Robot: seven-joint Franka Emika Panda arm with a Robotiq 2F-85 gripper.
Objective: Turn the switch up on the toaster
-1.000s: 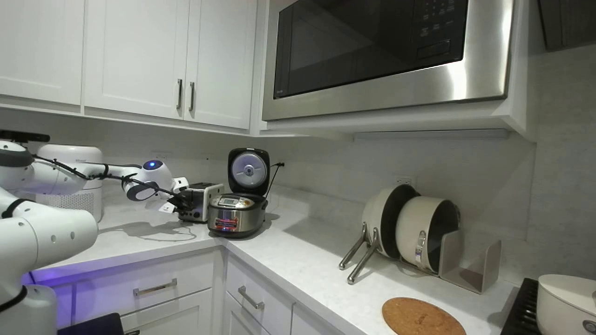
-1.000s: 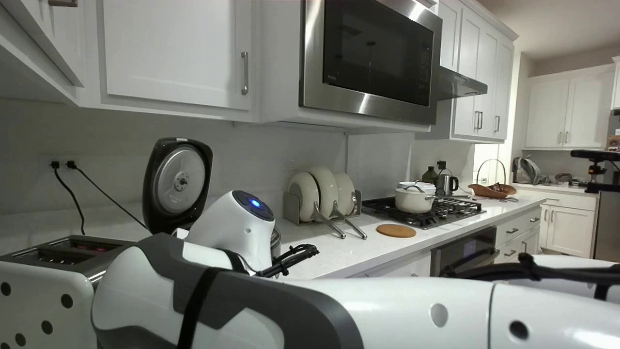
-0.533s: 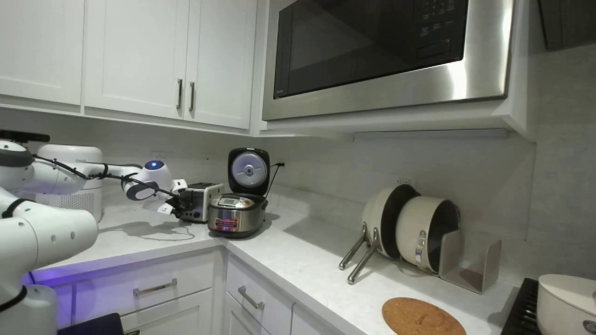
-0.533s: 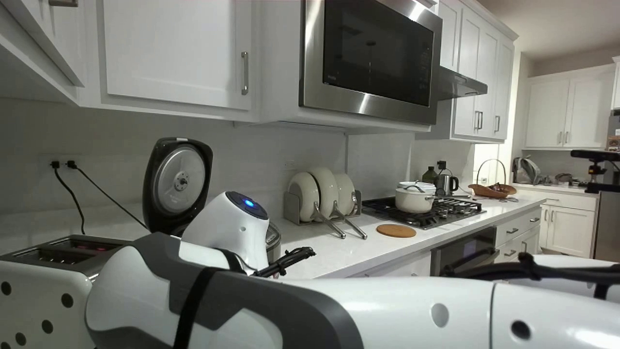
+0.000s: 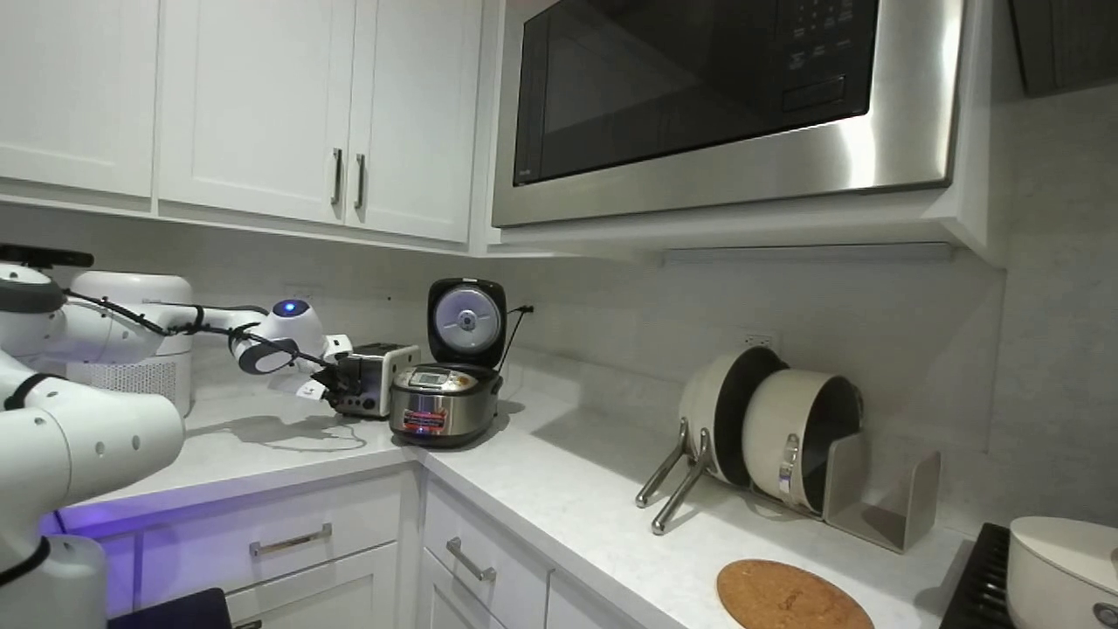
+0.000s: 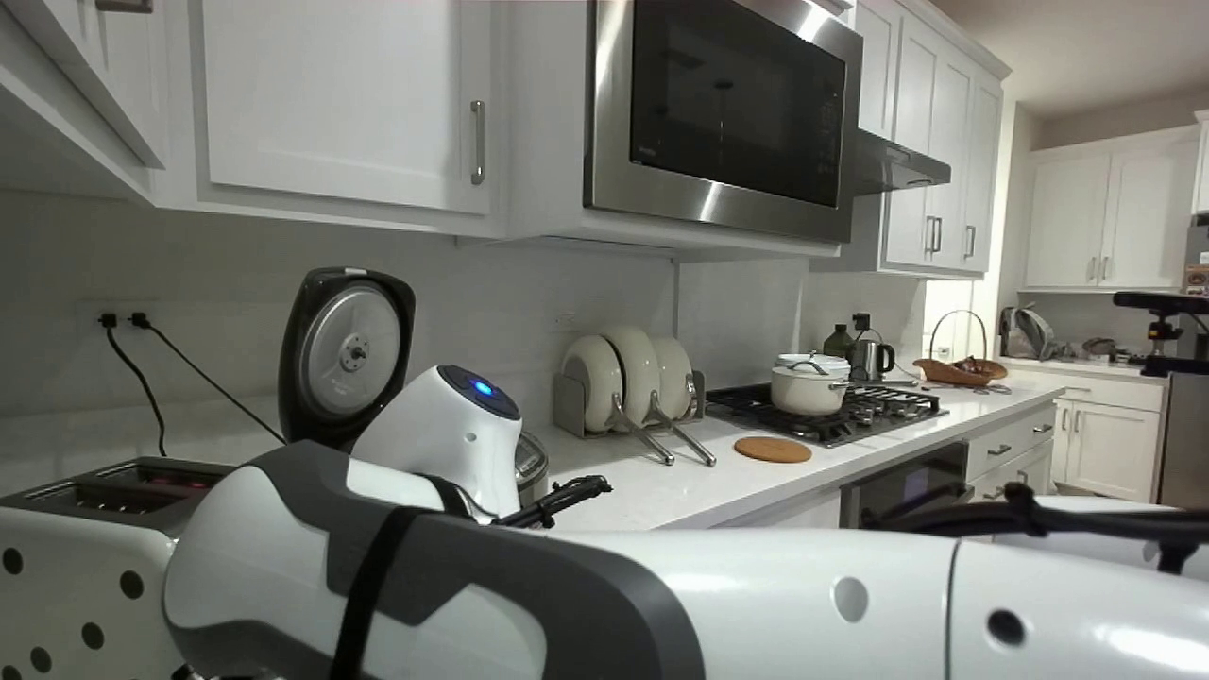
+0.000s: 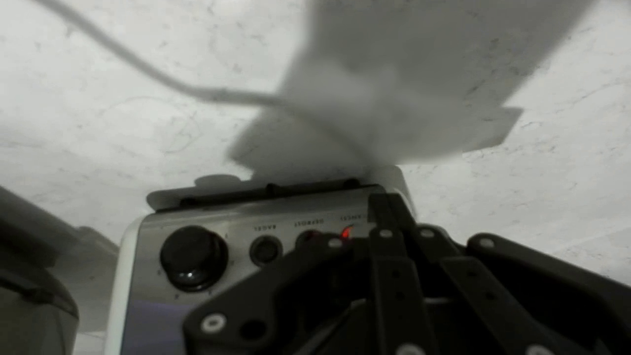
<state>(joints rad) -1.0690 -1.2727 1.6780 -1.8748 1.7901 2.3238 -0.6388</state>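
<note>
White countertop (image 5: 559, 476) carries the toaster (image 5: 385, 377) below white wall cabinets (image 5: 262, 114).

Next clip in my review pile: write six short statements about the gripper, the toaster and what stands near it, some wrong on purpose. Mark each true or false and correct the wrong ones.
1. In the wrist view, the gripper covers part of the control panel of the toaster. True.
2. Its jaws stand wide open. False: they appear shut, tips together.
3. A red light shows on that panel. True.
4. The toaster stands on the cooktop. False: it stands on the counter.
5. The rice cooker is beside the toaster. True.
6. It is closed. False: its lid is raised.
</note>
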